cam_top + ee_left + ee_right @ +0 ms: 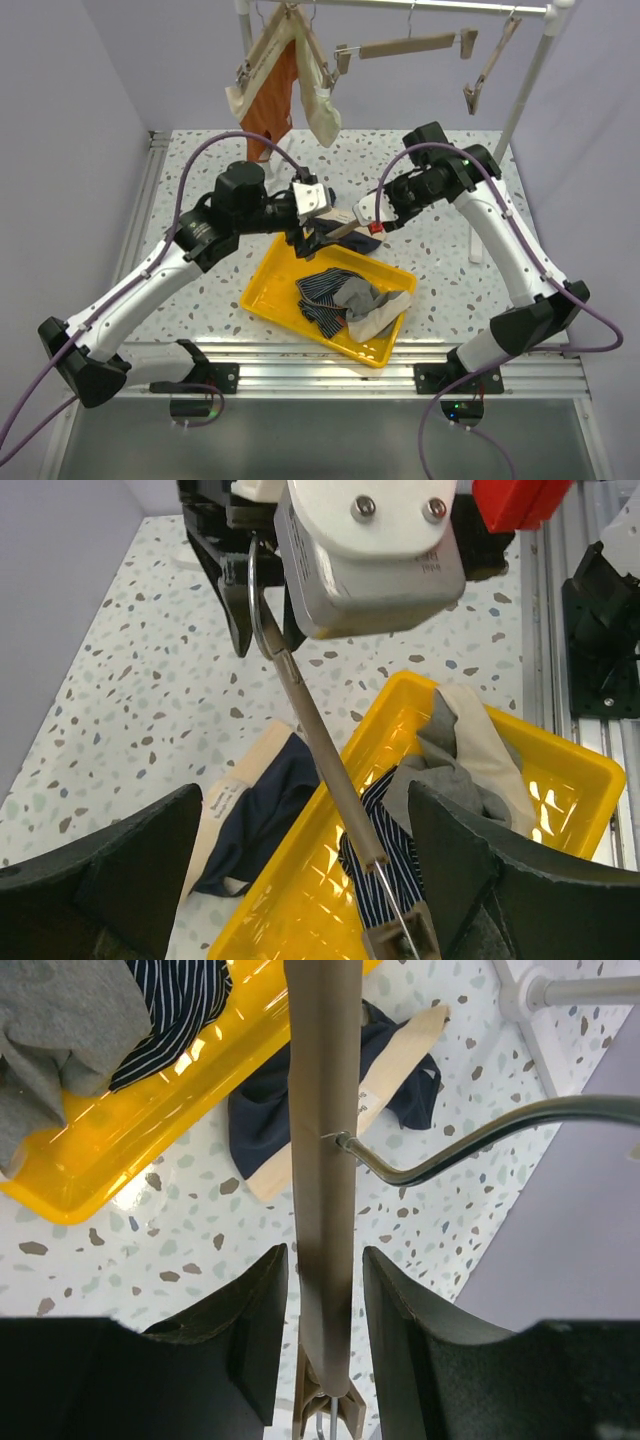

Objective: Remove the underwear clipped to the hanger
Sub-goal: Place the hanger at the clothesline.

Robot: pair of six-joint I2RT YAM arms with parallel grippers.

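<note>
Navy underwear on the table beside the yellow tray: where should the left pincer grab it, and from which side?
Probably the bunched fold near the yellow tray wall, taken from straight above. The navy underwear lies low and crumpled on the table, so that ridge is its only raised part. The hanger in the right pincer crosses close by, so stay clear of it.

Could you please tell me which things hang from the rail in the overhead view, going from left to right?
Orange underwear → cream underwear → bare wooden hanger → tilted wooden hanger.

light: bright, even | glare: yellow tray (pixel 120 1130) | near tool fingers blurred
</note>
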